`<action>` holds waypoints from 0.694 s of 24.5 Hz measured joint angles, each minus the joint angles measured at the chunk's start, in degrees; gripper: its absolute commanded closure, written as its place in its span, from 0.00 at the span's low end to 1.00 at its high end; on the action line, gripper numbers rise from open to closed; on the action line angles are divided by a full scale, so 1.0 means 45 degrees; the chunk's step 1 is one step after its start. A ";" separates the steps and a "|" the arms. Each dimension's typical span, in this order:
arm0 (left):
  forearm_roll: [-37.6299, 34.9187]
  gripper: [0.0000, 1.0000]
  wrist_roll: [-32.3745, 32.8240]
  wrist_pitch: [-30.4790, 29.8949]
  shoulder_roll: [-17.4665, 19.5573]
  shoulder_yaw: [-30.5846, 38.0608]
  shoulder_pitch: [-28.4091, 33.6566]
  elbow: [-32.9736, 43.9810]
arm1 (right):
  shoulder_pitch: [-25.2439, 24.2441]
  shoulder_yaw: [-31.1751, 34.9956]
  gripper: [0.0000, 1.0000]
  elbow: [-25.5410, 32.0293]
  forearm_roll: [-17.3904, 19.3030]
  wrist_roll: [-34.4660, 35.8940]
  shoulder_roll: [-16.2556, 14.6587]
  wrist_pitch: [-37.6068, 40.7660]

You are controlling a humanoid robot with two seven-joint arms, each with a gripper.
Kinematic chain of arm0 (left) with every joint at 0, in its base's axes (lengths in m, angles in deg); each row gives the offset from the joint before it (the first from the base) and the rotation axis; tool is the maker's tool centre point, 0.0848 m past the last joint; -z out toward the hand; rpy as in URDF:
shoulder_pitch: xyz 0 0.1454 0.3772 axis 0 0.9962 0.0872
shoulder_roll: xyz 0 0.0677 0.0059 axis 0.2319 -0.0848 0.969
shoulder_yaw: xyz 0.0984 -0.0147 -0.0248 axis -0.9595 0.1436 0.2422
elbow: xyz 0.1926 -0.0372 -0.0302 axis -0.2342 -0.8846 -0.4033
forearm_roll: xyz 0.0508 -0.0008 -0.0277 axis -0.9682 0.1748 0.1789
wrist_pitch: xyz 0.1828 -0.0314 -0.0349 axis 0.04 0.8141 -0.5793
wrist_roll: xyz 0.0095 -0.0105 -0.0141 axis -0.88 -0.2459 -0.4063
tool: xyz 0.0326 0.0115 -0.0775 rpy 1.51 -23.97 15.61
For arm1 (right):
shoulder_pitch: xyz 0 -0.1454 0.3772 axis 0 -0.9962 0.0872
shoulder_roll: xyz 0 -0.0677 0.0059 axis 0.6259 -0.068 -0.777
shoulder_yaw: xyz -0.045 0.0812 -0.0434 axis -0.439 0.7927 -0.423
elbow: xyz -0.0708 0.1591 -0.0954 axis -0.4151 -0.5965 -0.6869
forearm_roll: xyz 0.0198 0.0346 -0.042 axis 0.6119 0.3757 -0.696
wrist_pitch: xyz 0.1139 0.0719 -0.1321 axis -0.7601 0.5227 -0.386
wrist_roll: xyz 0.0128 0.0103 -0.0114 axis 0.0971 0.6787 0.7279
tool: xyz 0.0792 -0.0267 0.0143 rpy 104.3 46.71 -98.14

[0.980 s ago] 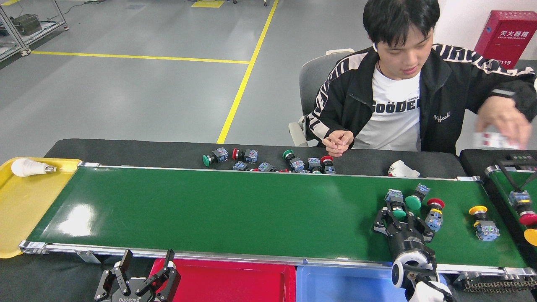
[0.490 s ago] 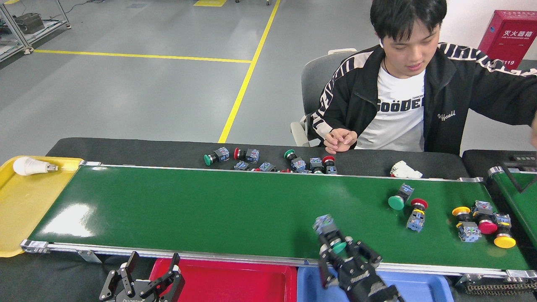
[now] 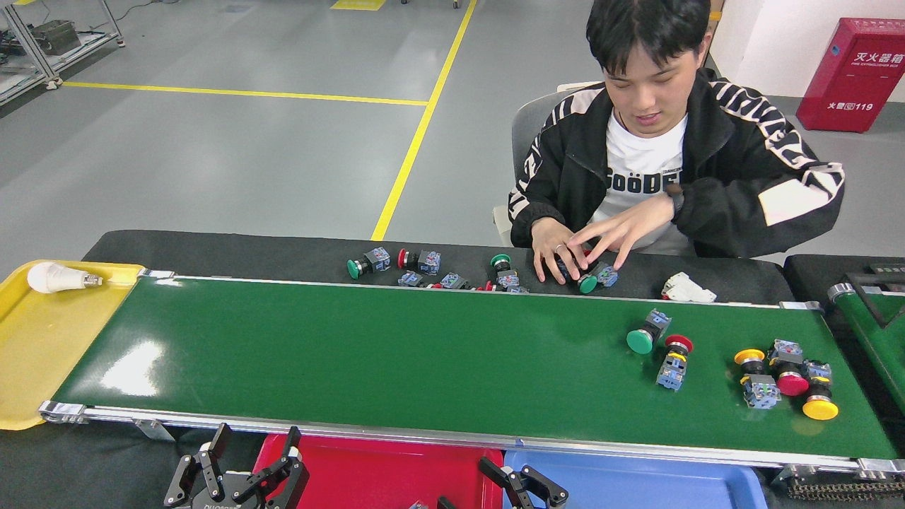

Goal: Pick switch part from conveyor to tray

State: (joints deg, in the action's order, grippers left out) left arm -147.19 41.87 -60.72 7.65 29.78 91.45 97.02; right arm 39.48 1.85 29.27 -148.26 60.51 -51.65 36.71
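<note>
At nine o'clock sits a yellow tray [image 3: 42, 367] with a bulb [image 3: 56, 277]. At seven o'clock the left gripper [image 3: 244, 459] hangs open and empty by the red tray [image 3: 382, 470]. At six o'clock the right gripper [image 3: 523, 484] shows only its fingertips over the red tray's right end; whether it grips anything I cannot tell. I judge this the drop-off step. Next comes another reach to the switch parts [image 3: 778, 378] at four o'clock on the conveyor [image 3: 353, 353].

Switch parts [image 3: 721, 360] on conveyor [image 3: 396, 353] right end (more behind it); trays [image 3: 636, 484] in front.
</note>
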 measured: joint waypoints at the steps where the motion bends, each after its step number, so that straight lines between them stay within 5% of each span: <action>1: 0.0000 0.00 -0.0001 0.0000 0.0000 0.0001 0.0012 0.0000 | 0.0159 0.0532 0.03 0.0008 0.0001 -0.0003 0.0268 -0.0216; 7: 0.0000 0.00 -0.0009 -0.0003 0.0004 0.0431 0.0074 0.0000 | 0.0547 0.4203 0.02 0.0052 0.0005 0.0315 0.0518 -0.2583; 11: 0.0000 0.00 -0.0013 -0.0009 -0.0001 0.0414 0.0076 0.0000 | -0.0524 0.6719 0.02 0.0051 0.0022 0.1214 -0.0055 -0.3017; 17: 0.0000 0.00 -0.0128 -0.0022 -0.0037 0.0388 0.0076 0.0000 | -0.1898 0.7295 0.02 0.0038 0.0024 0.2884 -0.0455 -0.3028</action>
State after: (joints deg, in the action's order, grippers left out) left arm -147.19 41.29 -60.82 7.48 31.52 91.79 97.02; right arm 30.94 34.68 29.44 -148.15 73.48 -53.70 23.08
